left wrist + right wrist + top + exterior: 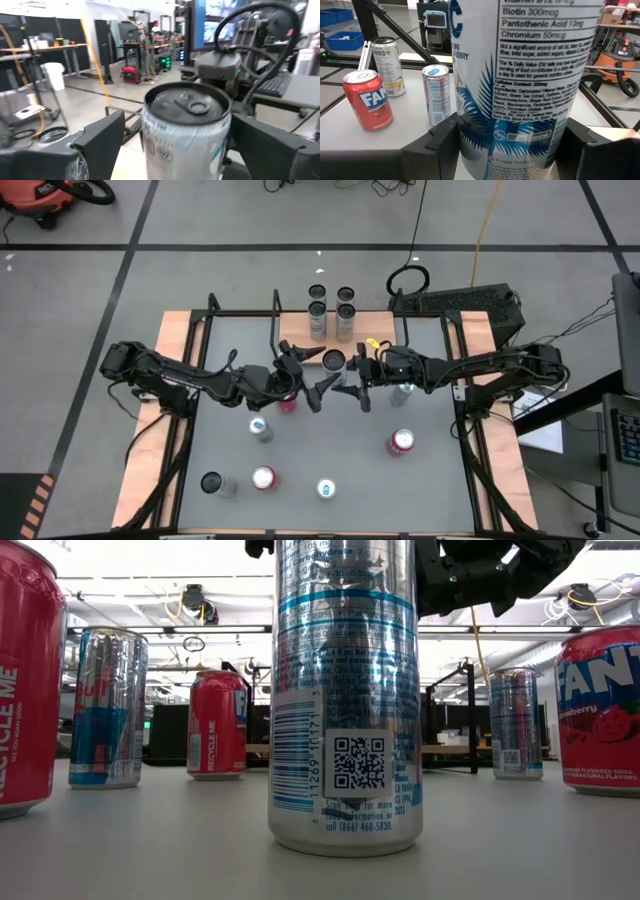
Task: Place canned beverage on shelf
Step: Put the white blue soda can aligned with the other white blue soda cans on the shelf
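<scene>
At table centre, the left gripper (177, 142) brackets a white canned beverage (520, 75) printed with blue palm fronds, its jaws spread and seemingly loose, a gap showing on one side. The right gripper (512, 145) meets it from the opposite side, clenched on the can's body. The can sits between the two arms, just in front of the shelf (300, 330), where four cans (318, 310) already stand.

To finish well, it seems one arm alone should carry. The loose jaws would need to draw clear first, and the can should stay upright as it heads for bare board beside the standing cans, without nudging them.

Only the overhead camera shows the shelf and its free space. The left wrist camera shows the can's dark lid and pull tab, while the right wrist camera shows its label and a red Fanta can (367, 102) beyond. From table height, a tall silver can (345, 690) up close blocks the held one.
</scene>
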Robot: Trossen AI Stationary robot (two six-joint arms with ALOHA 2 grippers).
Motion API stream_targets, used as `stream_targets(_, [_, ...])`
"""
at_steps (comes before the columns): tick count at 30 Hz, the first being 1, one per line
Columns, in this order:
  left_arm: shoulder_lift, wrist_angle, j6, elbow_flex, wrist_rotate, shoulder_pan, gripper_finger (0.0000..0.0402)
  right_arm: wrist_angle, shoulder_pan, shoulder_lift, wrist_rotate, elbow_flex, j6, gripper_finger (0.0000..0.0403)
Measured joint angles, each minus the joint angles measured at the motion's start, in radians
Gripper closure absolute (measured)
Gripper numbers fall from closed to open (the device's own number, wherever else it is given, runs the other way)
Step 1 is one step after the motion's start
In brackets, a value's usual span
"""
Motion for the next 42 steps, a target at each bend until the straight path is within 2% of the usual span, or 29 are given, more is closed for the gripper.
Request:
stream_targets(7, [0.008, 0.0, -0.023, 0.0, 0.036, 0.015, 0.0055, -0.001, 0.0, 0.0, 0.0, 0.0, -0.001, 0.0198])
stream_targets(16, [0.007, -0.006, -0.01, 0.0, 0.039, 0.014, 0.0145, -0.002, 0.001, 0.0, 0.044, 0.0, -0.001, 0.0192])
stream_targets(20, [0.007, -0.01, 0.004, 0.0, 0.039, 0.011, 0.0168, -0.006, 0.002, 0.0, 0.045, 0.0, -0.006, 0.0175])
stream_targets(28, [0.008, -0.036, 0.001, -0.002, 0.038, 0.004, 0.0165, -0.041, 0.002, -0.002, 0.047, 0.001, 0.063, 0.0113])
stream_targets(33, [0.008, -0.062, 0.0, -0.002, 0.013, -0.001, 0.0165, -0.125, 0.001, -0.014, 0.054, 0.002, 0.07, 0.0082])
stream_targets(42, [0.007, -0.068, 0.002, -0.028, -0.067, -0.016, 0.0165, -0.331, 0.005, -0.107, 0.127, 0.0, 0.069, 0.006])
